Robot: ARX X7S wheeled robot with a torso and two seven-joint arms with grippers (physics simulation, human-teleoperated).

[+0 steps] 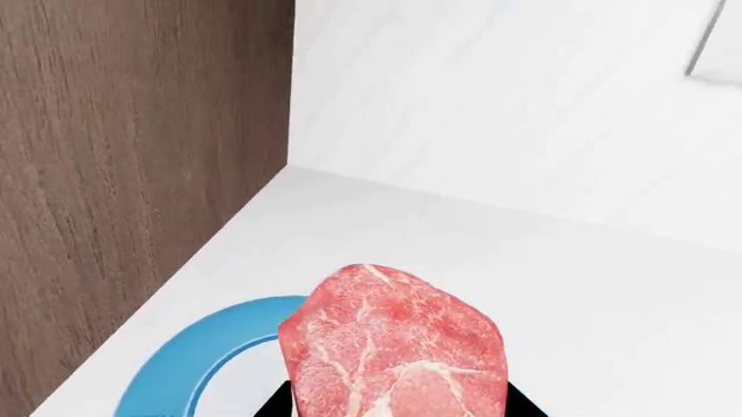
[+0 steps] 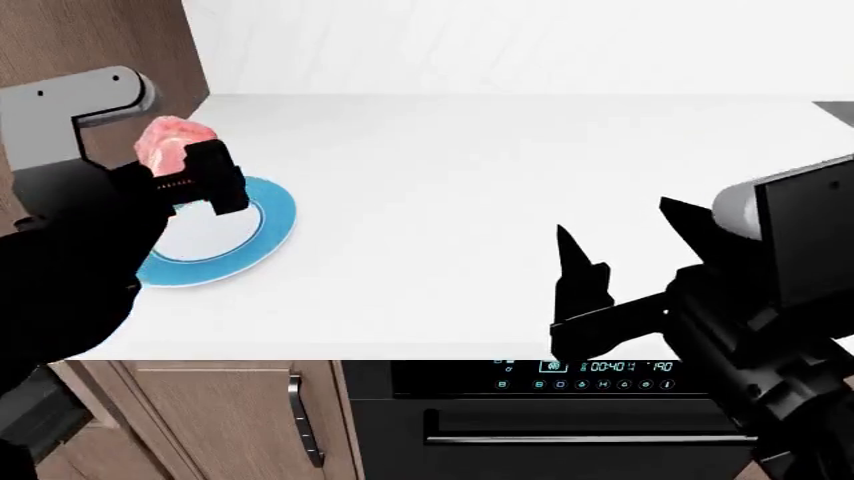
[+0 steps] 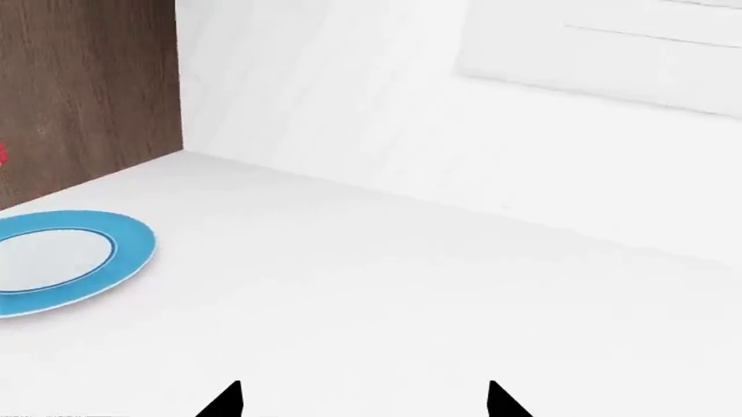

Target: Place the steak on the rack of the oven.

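Observation:
The steak (image 1: 394,347), raw red-pink meat with white marbling, is held in my left gripper (image 1: 400,404), which is shut on it and lifted above the blue-rimmed white plate (image 1: 186,365). In the head view the steak (image 2: 171,140) and left gripper (image 2: 187,170) hang over the plate (image 2: 260,235) at the left of the white counter (image 2: 507,200). My right gripper (image 2: 627,240) is open and empty above the counter's front right; its tips show in the right wrist view (image 3: 361,401). The oven's rack is out of view.
A brown wood panel (image 1: 128,174) stands just left of the plate, also in the right wrist view (image 3: 87,95). A white wall (image 2: 507,45) backs the counter. Below the counter edge is a black oven with a blue display (image 2: 587,370) and a wood cabinet door (image 2: 214,410).

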